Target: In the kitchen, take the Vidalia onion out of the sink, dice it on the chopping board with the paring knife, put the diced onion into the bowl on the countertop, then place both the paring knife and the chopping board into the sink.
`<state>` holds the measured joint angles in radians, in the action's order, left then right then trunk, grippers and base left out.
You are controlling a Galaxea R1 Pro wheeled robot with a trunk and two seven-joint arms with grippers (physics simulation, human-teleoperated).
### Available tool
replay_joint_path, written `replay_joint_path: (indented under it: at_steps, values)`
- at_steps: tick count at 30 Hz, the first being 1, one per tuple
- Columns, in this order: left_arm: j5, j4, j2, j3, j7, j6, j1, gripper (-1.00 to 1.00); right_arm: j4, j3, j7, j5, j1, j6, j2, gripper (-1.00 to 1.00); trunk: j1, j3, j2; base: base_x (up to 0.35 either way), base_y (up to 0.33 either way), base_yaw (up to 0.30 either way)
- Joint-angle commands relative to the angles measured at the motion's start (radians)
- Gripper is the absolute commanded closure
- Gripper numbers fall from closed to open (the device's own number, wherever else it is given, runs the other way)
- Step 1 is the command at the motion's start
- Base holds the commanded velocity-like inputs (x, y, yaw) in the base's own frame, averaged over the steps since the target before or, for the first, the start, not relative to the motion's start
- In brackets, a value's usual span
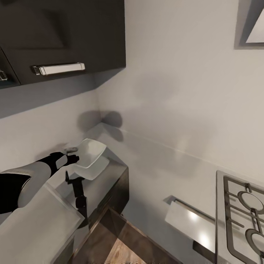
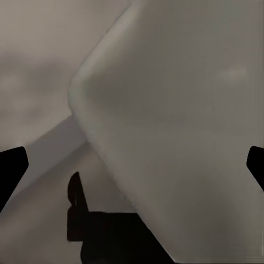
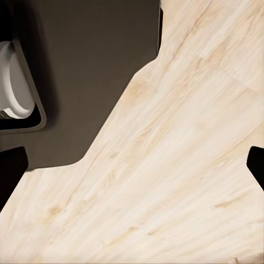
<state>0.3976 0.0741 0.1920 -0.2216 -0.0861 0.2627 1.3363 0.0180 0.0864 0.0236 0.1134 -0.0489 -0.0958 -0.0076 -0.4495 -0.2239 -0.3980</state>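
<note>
Bowl-wise, one white bowl [image 1: 91, 157] sits tilted at the far end of the countertop [image 1: 106, 183], right by the left gripper [image 1: 71, 156], whose jaws are spread wide in the left wrist view. Right gripper [image 3: 132, 165] also spread, over wood-plank floor [image 3: 165, 181]. One hob [image 1: 244, 216] far right.

left arm [image 1: 25, 179]: my forearm shell is pale grey, rounded | wrist section black | left gripper [image 1: 75, 158]: black (fingertip edges dark, blunt in wrist view)
</note>
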Motion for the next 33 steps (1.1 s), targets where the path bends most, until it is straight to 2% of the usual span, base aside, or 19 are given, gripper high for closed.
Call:
replay_joint_path:
  at_steps: [1, 4, 5, 10, 14, 29, 33]
  values:
    - [0.01, 0.001, 0.0, -0.009, -0.001, 0.003, 0.001, -1.0, 0.002, 0.009, 0.002, 0.01, 0.0, -0.005, 0.0, -1.0, 0.0, -0.004, -0.002, 0.0, 0.0, 0.0]
    - [0.01, 0.001, -0.001, -0.009, -0.001, 0.003, 0.001, -1.0, 0.002, 0.009, 0.001, 0.01, 0.0, -0.006, 0.0, -1.0, 0.0, -0.008, -0.002, 0.0, 0.0, 0.0]
    - [0.01, 0.001, -0.001, -0.009, -0.001, 0.003, 0.001, 1.0, 0.002, 0.008, 0.001, 0.01, 0.0, -0.006, 0.0, -1.0, 0.0, -0.01, -0.002, 0.0, 0.0, 0.0]
    - [0.01, 0.001, 0.011, -0.009, -0.003, -0.039, 0.001, 1.0, 0.002, 0.009, 0.001, 0.011, 0.0, -0.007, 0.0, -1.0, 0.0, -0.012, -0.002, 0.0, 0.0, 0.0]
    - [0.01, 0.001, 0.014, -0.009, -0.004, -0.048, 0.001, 1.0, 0.002, 0.009, 0.001, 0.011, 0.0, -0.007, 0.0, -1.0, 0.0, -0.012, -0.002, 0.0, 0.0, 0.0]
    - [0.013, -0.01, 0.028, -0.005, -0.007, -0.044, 0.001, 1.0, 0.002, 0.009, 0.001, 0.011, 0.0, -0.004, 0.0, -1.0, 0.0, -0.012, -0.002, 0.0, 0.0, 0.0]
    - [0.014, -0.028, 0.03, -0.003, -0.007, -0.021, 0.001, 1.0, 0.002, 0.009, 0.001, 0.011, 0.0, -0.004, 0.0, -1.0, 0.0, -0.012, -0.002, 0.0, 0.0, 0.0]
